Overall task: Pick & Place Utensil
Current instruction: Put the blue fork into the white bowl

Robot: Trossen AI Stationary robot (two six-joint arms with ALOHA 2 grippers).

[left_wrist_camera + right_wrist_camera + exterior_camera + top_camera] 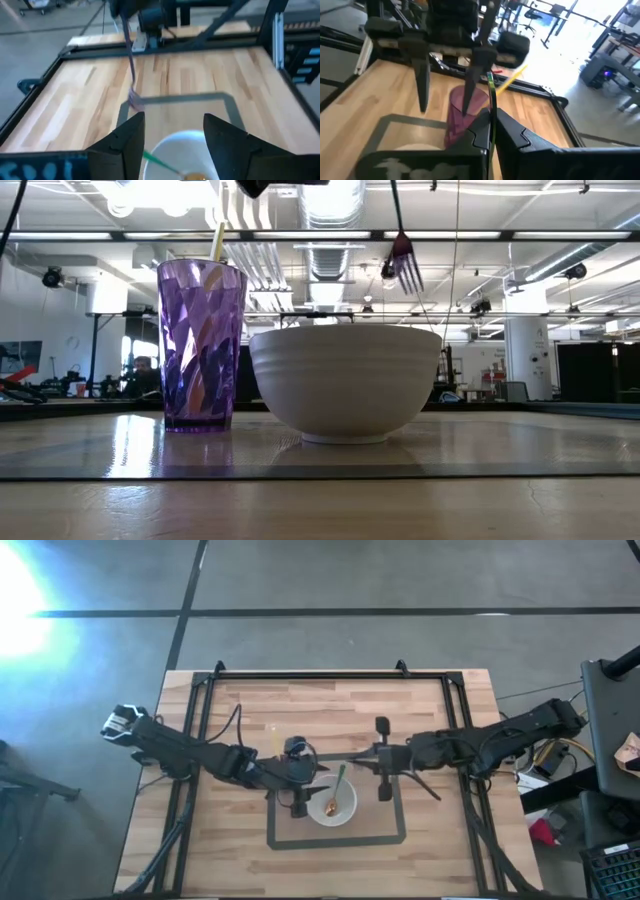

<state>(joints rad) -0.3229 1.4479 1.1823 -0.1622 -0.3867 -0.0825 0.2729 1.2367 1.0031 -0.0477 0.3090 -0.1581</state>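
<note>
The left gripper has its jaws half open and holds nothing. The right gripper is clenched on the thin handle of a purple fork.

The green-handled spoon lies in the white bowl, its handle leaning up over the far rim. The bowl stands inside the taped rectangle on the table, with the purple cup just beside it.

The fork hangs tines-down above the bowl's far side. Because it is pinched only at the top of the handle, I judge it could swing or twist as it comes down, strike the rim, or drop outside the bowl. The left fingers hover high over the bowl; if they dip low, they could catch the spoon handle or nudge the bowl toward the cup. With both grippers near each other, their paths could also cross.

The low view alone shows how high the fork hangs over the bowl, and a yellow stick standing in the cup. The high and left wrist views show the spoon's lie inside the bowl. The right wrist view confirms the tight pinch on the fork handle.
</note>
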